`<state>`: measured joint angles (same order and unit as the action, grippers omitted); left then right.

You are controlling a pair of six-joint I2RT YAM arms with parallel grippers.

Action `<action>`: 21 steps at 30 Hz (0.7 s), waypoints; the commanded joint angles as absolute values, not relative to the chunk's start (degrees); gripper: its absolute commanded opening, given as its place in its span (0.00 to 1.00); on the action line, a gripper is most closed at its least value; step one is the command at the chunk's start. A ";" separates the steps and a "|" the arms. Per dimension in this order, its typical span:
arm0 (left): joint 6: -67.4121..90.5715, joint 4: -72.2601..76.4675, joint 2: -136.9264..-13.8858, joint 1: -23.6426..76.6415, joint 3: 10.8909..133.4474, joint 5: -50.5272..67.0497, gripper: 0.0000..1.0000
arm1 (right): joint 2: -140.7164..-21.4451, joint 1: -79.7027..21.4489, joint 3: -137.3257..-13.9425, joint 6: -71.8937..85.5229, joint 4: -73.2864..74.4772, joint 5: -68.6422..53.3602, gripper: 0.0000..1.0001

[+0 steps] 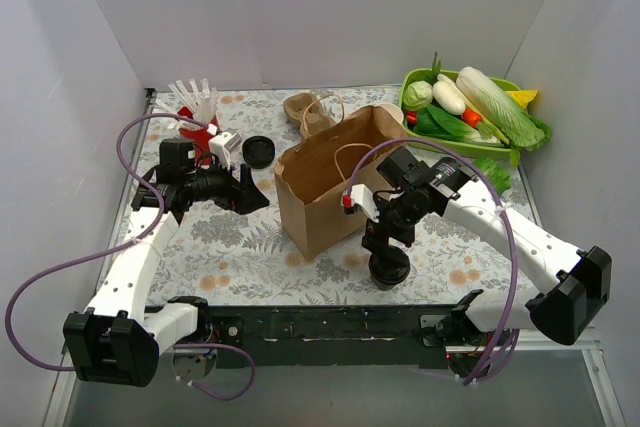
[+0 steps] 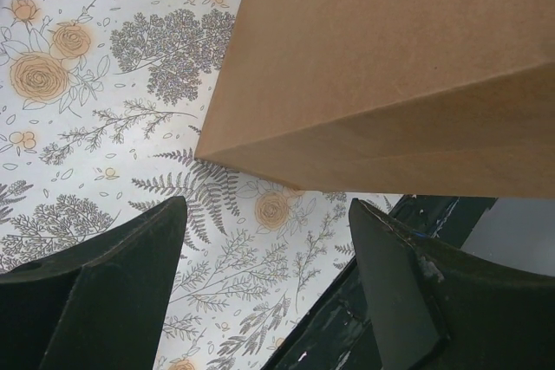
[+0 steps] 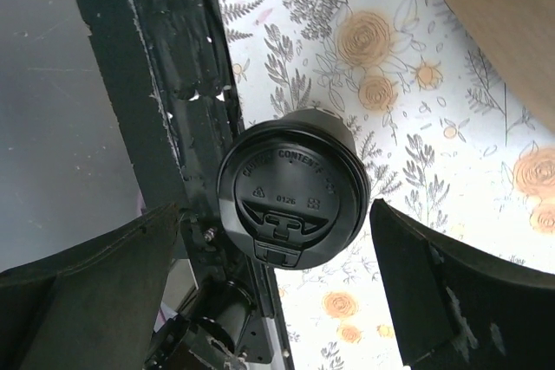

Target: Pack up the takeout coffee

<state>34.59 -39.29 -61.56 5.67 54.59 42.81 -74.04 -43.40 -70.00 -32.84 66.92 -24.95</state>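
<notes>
The black lid (image 3: pixel 293 192) bears embossed "CONTENTS" and "0126".

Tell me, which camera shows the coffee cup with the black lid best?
The right wrist view: the black-lidded cup sits centred and close, seen from above, its lid's raised lettering visible. The top external view shows it small, partly beneath the right arm. The left wrist view shows none of it.

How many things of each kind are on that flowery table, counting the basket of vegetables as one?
Brown paper bag: 1
Pulp cup carrier: 1
Black lids: 2 (one on a cup, one near the straws)
Red cup of straws: 1
Green basket of vegetables: 1
Leafy lettuce in front of the basket: 1
Pale round thing behind the bag: 1
Total: 8
</notes>
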 commanded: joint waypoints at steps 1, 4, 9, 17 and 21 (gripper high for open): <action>34.72 -38.23 -59.41 5.27 53.79 43.07 0.76 | -74.18 -44.21 -71.46 -28.22 66.01 -20.39 0.98; 34.89 -38.06 -58.98 5.27 53.18 42.89 0.76 | -73.83 -45.52 -70.32 -26.99 65.48 -19.52 0.98; 35.07 -37.88 -58.27 5.27 52.74 42.54 0.77 | -74.18 -46.93 -67.94 -25.93 63.64 -18.72 0.98; 35.07 -38.41 -57.13 5.27 52.47 42.10 0.77 | -75.41 -47.20 -67.59 -25.49 63.89 -18.63 0.98; 35.16 -38.15 -57.22 5.19 52.47 42.01 0.78 | -74.71 -47.55 -66.10 -26.01 63.98 -17.67 0.98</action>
<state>34.98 -38.54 -58.65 5.67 52.95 42.41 -75.46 -46.96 -67.16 -26.28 64.40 -18.68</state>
